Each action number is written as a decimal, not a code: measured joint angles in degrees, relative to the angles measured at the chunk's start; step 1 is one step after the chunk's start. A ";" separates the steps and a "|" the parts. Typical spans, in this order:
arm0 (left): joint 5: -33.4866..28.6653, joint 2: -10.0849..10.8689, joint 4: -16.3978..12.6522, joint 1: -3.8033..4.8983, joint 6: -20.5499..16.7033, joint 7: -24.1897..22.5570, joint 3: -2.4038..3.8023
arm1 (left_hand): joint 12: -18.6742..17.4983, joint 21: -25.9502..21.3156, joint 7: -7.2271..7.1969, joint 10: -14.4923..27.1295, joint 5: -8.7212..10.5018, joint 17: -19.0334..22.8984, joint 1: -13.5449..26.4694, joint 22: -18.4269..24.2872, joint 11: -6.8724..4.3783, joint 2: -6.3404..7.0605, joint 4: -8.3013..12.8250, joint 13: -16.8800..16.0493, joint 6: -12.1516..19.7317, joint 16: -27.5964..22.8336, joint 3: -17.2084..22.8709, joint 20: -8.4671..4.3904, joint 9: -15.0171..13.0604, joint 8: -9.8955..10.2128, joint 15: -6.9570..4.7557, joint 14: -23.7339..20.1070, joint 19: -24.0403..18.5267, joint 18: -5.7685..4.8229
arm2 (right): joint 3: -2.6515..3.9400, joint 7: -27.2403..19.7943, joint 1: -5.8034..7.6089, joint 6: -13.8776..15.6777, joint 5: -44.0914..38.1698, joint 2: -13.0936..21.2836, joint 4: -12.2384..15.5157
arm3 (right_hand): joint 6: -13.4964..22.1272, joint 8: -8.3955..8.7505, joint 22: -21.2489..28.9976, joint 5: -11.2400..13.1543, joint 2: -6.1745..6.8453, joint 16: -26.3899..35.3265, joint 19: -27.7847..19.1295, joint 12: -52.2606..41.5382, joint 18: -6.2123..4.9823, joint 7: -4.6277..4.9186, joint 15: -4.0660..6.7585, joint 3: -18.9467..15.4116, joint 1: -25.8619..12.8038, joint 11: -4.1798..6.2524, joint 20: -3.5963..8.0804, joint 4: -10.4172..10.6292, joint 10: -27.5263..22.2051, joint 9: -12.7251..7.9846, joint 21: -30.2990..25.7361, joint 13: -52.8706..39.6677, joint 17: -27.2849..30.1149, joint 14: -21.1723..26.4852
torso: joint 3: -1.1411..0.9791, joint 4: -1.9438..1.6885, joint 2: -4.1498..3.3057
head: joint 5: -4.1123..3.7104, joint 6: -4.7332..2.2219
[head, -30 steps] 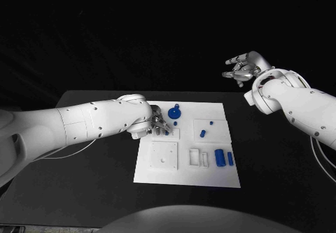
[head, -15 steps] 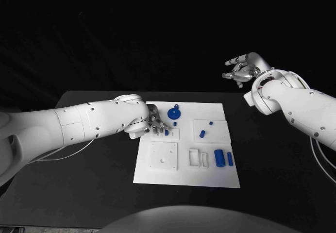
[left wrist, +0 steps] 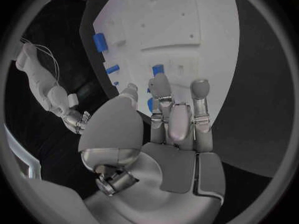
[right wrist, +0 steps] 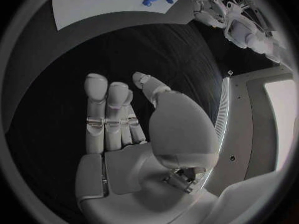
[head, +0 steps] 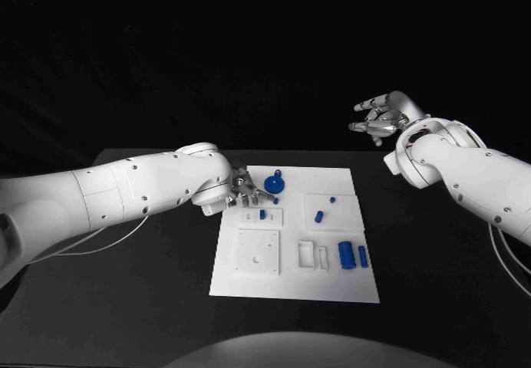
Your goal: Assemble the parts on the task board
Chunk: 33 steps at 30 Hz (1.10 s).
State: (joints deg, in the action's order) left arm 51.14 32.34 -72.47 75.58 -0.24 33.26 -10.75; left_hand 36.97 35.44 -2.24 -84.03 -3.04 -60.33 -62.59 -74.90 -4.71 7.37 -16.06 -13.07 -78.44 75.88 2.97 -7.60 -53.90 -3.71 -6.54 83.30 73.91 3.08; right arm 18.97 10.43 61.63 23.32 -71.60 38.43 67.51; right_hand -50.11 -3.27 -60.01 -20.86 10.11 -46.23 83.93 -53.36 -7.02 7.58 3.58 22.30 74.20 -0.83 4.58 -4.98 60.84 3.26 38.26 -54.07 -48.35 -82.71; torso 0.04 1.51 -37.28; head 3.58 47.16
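The white task board [head: 332, 284] lies mid-table. My left hand [head: 245, 193] hovers over its far left corner with fingers spread and nothing in them. Just in front of its fingertips a small blue peg [head: 262, 215] stands in a small oblong block; in the left wrist view the peg [left wrist: 158, 69] sits just past the left hand [left wrist: 177, 114]. A round blue part [head: 275, 182] lies beside the hand. My right hand [head: 382, 115] is raised high beyond the board's far right corner, open and empty; in the right wrist view the right hand [right wrist: 124, 119] has its fingers extended.
Two small blue pegs [head: 318, 215] stand on a raised plate at the board's right. Two blue cylinders [head: 346, 252] lie near the right edge, next to white slotted blocks [head: 313, 254]. A larger square plate [head: 259, 249] lies front left. Black table [head: 443, 261] surrounds the board.
My left hand has drawn back a little toward the board's far left corner, and the small blue peg now stands uncovered in front of its fingers. The right hand has barely shifted.
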 measured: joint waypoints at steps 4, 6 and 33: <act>-2.05 0.02 2.39 1.77 1.10 -0.03 0.85 | -0.50 -0.40 0.88 0.01 0.00 0.55 -0.45 -0.03 0.44 -0.45 1.83 -0.25 2.48 -0.26 -0.30 0.42 6.71 0.00 0.35 -0.35 -0.42 0.00 | 0.00 -0.01 -0.01 -0.04 0.03 -0.04 -0.03 | 0.03 0.00 0.00 0.00 0.00 -0.01 0.00 0.00 0.00 0.02 0.00 0.00 0.00 0.00 0.00 0.00 0.00 0.00 0.00 0.00 0.00 0.00 | 0.03 0.02 -0.03 | 0.26 -0.77; -3.03 -0.06 3.94 2.64 1.72 -0.11 1.07 | -0.71 -0.40 1.20 0.10 0.00 1.09 -1.04 -0.05 0.52 -1.04 2.61 -0.44 2.80 -0.70 -0.32 0.42 8.26 0.00 0.29 -0.53 -0.42 0.00 | 0.00 -0.02 -0.03 -0.07 0.03 -0.06 -0.03 | 0.03 0.00 0.00 -0.06 0.00 -0.01 0.00 0.00 0.01 0.02 0.00 -0.08 0.00 0.00 0.00 0.08 0.00 0.00 0.00 0.00 0.00 0.00 | 0.03 0.05 -0.05 | 0.37 -1.08; -0.21 -9.08 27.27 5.49 10.57 -4.45 1.63 | -5.81 -2.63 3.76 0.10 -5.56 7.25 -1.41 -0.03 1.95 -3.22 7.79 -5.04 12.36 -0.77 -1.76 0.65 26.34 -3.60 0.62 -3.49 -1.01 0.00 | 0.02 0.01 -0.06 -0.35 0.31 0.82 2.25 | 0.00 0.00 0.21 -0.89 -0.23 0.20 0.00 0.00 0.01 0.00 0.00 -0.64 -0.23 0.00 0.00 0.32 0.00 0.00 0.00 0.00 0.00 0.00 | 0.31 1.72 -1.96 | 2.69 -3.86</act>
State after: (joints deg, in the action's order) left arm 50.93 23.26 -45.21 81.08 10.32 28.81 -9.12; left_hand 31.17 32.81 1.52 -83.93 -8.60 -53.08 -63.99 -74.93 -2.76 4.15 -8.27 -18.11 -66.08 75.11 1.22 -6.95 -27.56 -7.31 -5.92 79.81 72.90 3.09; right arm 18.98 10.44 61.57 22.97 -71.29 39.25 69.76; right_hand -50.10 -3.27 -59.81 -21.75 9.88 -46.03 83.93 -53.36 -7.01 7.58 3.58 21.66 73.97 -0.83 4.58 -4.66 60.83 3.26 38.26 -54.07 -48.35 -82.71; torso 0.36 3.23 -39.23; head 6.26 43.31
